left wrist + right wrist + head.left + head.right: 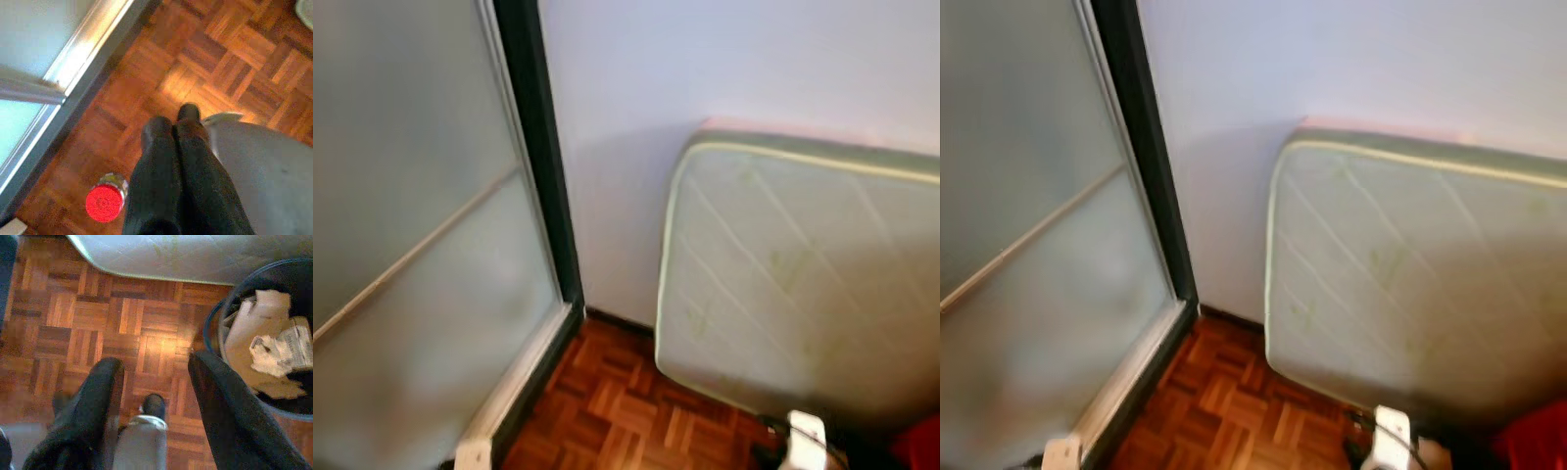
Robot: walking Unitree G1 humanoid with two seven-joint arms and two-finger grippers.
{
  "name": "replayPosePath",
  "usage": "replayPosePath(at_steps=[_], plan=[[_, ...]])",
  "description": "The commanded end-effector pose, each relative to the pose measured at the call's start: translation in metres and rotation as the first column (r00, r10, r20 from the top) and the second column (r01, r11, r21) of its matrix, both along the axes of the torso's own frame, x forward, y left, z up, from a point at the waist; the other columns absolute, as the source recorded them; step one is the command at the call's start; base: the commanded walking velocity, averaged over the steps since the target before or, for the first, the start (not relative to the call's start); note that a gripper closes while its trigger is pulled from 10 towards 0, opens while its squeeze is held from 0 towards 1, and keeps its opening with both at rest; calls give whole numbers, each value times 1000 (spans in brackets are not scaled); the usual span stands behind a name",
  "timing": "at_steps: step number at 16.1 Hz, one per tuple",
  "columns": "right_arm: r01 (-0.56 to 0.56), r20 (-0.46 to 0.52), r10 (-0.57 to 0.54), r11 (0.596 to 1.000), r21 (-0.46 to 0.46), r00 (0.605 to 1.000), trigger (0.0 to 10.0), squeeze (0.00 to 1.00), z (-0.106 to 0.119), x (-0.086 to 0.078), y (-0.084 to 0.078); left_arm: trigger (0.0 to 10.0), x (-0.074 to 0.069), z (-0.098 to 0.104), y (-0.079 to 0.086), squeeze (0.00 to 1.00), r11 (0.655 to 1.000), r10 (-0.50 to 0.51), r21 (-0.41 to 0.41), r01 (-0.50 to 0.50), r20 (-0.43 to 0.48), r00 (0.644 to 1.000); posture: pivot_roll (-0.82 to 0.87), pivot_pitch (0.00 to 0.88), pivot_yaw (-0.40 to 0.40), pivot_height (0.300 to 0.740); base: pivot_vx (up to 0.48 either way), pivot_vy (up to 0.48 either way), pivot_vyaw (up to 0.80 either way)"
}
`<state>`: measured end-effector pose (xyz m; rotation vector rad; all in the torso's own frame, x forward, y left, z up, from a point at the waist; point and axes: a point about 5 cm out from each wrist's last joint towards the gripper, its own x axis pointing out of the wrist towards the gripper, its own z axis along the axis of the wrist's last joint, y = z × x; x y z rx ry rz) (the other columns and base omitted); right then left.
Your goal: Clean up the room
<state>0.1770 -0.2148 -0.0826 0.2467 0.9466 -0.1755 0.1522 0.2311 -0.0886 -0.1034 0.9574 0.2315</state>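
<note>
Warm reddish-brown parquet floor [98, 323], laid in small basket-weave squares. The mattress [793, 284] at right of the frame is pale grey-green with diamond quilting and light piping. Frosted glass door [411, 245] at left, black-framed. Lower left of the left wrist view, a bottle [104, 200] with a bright red cap. Dark bin [230, 308] holding white and tan paper.

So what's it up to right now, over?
Left gripper shut, empty, over red-capped bottle. Right gripper open beside trash bin. Mattress ahead.

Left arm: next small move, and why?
Probably open the left pincer and lower it toward the red-capped bottle. The bottle stands on the parquet floor beside the fingers, which are pressed together empty. The right pincer is open, next to the trash bin.
</note>
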Motion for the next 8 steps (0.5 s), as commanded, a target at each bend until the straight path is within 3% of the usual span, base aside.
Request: replayPosePath(at_steps=[1,5,8], plan=[[6,-11,-6,1000,0,1000,10000,0,-1,-3,-1,10000,4,2,2,0,1000,5,3,-5,8,1000,50,0,-32,740,0,0,0],[7,-16,-7,1000,0,1000,10000,0,-1,-3,-2,10000,6,3,2,0,1000,9,2,-9,15,1000,52,0,-45,740,0,0,0],[-9,-26,9,1000,-7,1000,10000,0,-1,-3,-3,10000,6,4,5,0,1000,21,3,-21,22,1000,58,0,-52,740,0,0,-696]])
